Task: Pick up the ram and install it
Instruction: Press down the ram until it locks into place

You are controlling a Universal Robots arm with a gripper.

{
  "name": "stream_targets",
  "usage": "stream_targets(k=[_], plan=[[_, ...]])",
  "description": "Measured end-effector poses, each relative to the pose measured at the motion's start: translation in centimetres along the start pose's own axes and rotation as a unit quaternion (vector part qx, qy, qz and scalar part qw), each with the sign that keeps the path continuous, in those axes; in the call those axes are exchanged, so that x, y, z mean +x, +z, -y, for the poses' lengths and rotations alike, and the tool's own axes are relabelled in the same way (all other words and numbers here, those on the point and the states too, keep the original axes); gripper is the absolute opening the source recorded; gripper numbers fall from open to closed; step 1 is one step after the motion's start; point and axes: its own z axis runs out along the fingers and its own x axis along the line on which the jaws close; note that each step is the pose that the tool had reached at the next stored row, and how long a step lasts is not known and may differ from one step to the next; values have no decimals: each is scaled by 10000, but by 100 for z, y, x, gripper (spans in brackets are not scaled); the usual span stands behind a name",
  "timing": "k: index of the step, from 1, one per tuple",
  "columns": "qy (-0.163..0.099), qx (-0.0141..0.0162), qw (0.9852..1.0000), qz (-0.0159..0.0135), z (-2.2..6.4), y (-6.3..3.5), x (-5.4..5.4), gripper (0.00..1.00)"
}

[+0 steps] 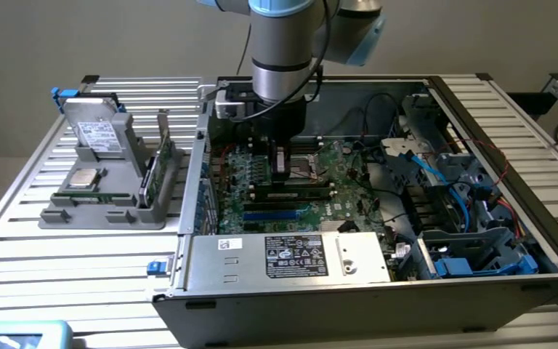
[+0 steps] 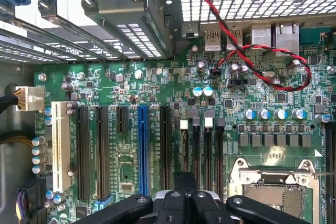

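Case [image 1: 357, 294]: open computer on slatted table [image 1: 27, 240].
Motherboard [image 2: 157, 85]: green, inside case.
Tray [image 1: 104, 211]: grey, exterior view's left.
Wires [image 2: 252, 61]: red-black, near ports.

The arm [image 1: 281, 43] is a thick round tube in silver-grey metal, with light blue plastic caps at its joints. A black band rings the lower end of the wrist segment, and a dark cable runs down along its side. Below the band sits a small pale block, then the tool [image 1: 281, 156], all matt black and boxy. Seen from the wrist camera, the tool [image 2: 185, 203] has black, rounded linkage arms joined by silver pivot screws, with a squared black central piece between them.
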Motion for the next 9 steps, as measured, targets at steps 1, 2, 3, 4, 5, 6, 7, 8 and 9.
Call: stream_targets(k=[1,2,3,4,5,6,7,8,9], plan=[[0,0,10000,0,0,3,-1,11],[0,0,10000,0,0,6,-1,11],[0,0,10000,0,0,8,-1,11],[0,0,10000,0,0,10,-1,11],[0,0,10000,0,0,12,-1,11],[0,0,10000,0,0,14,-1,11],[0,0,10000,0,0,16,-1,11],[0,0,10000,0,0,18,-2,11],[0,0,10000,1,0,20,-2,11]])
